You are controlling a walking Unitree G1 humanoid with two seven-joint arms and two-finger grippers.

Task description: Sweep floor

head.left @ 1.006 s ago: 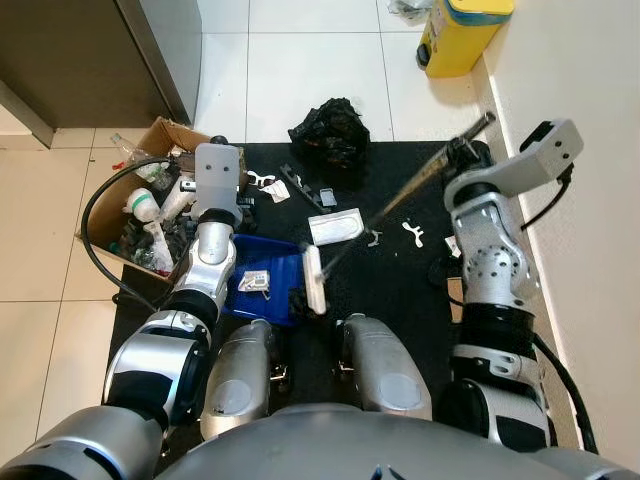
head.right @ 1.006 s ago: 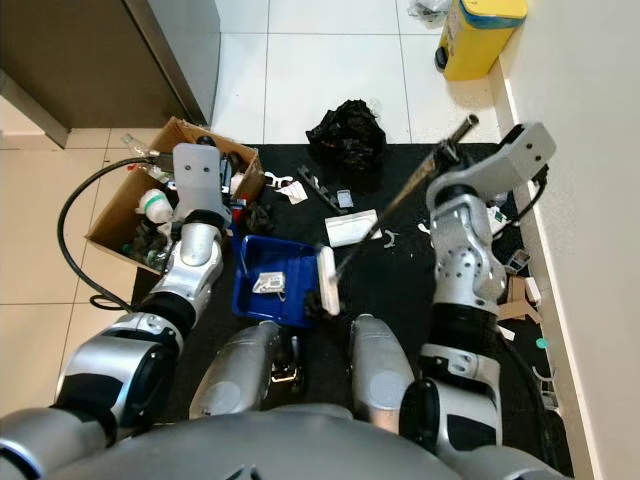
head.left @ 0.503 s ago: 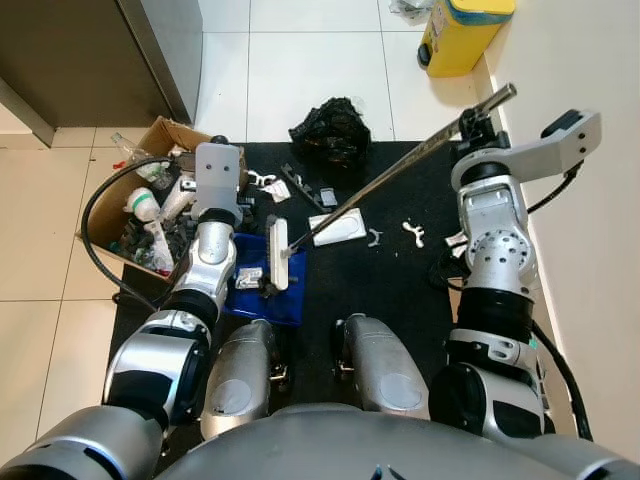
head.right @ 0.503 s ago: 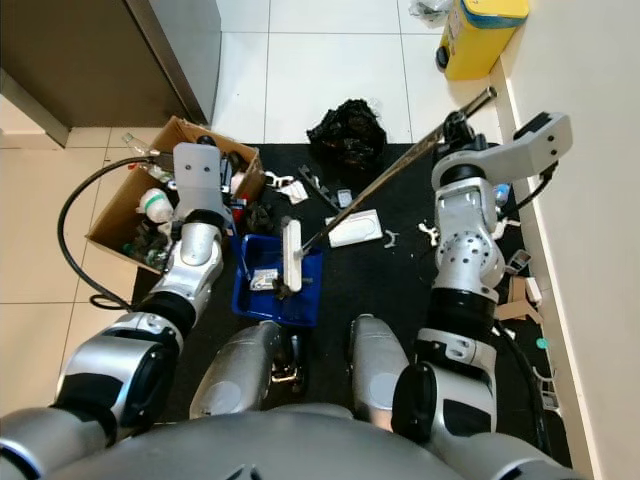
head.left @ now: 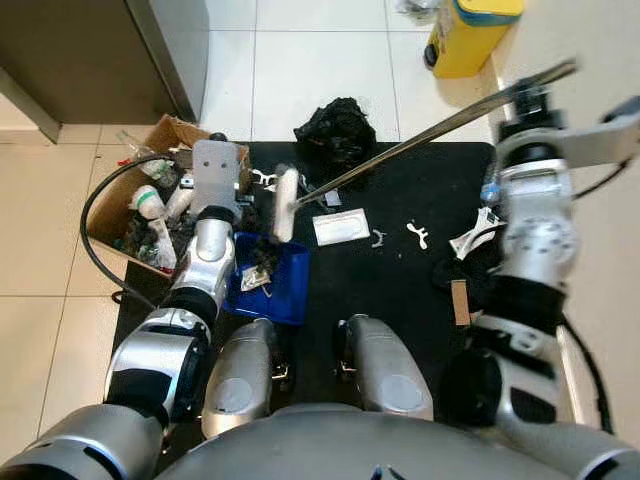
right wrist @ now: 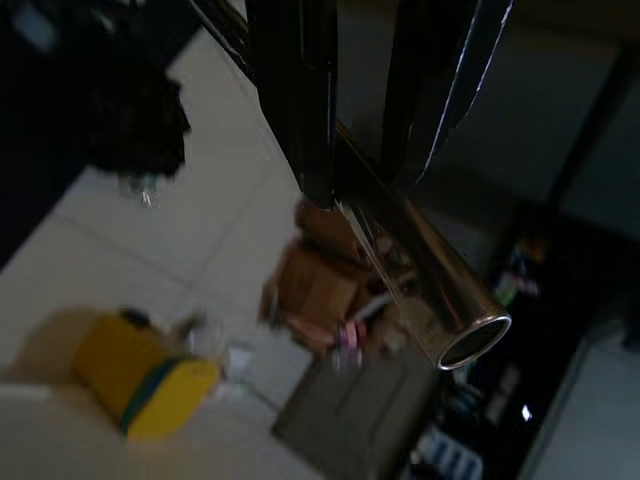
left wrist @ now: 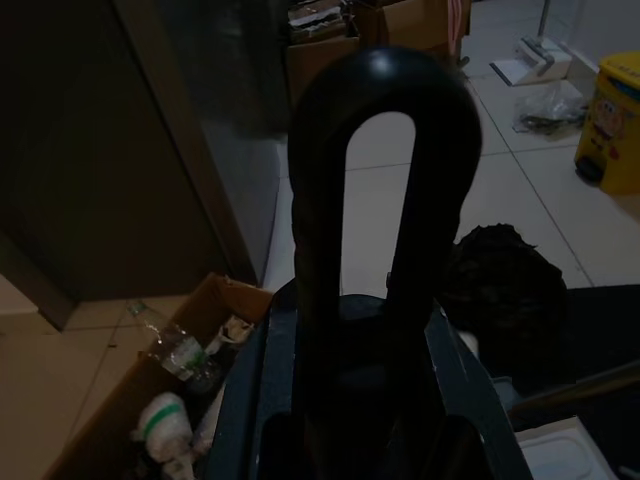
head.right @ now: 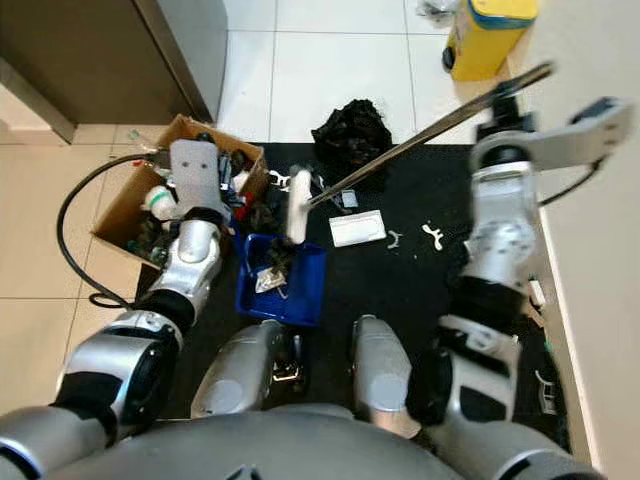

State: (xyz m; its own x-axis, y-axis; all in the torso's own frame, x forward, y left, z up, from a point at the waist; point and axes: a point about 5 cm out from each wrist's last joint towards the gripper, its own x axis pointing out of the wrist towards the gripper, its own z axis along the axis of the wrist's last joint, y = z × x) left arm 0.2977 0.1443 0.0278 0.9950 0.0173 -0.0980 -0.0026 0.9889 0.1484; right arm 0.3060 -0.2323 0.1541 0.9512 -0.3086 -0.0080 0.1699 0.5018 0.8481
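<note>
Two tools in play: our right gripper (right wrist: 385, 100) is clamped on the broom (head.left: 400, 150) handle, head raised over the black mat (head.left: 400, 280) beside the blue dustpan (head.left: 270, 285); our left gripper (left wrist: 385, 300) is closed on the dustpan's handle. Scraps lie in the pan — white bits (head.left: 415, 235) remain on the mat. Risk, we judge: a swinging head flicks debris outward.

The right pincer (head.right: 508, 100) held the broom handle (head.right: 425, 135) near its top end. From the pincer, the handle ran down to the white broom head (head.right: 297, 205), which stood just above the blue dustpan (head.right: 283, 281). A yellow bin (head.right: 489, 38) stood close behind the pincer.
</note>
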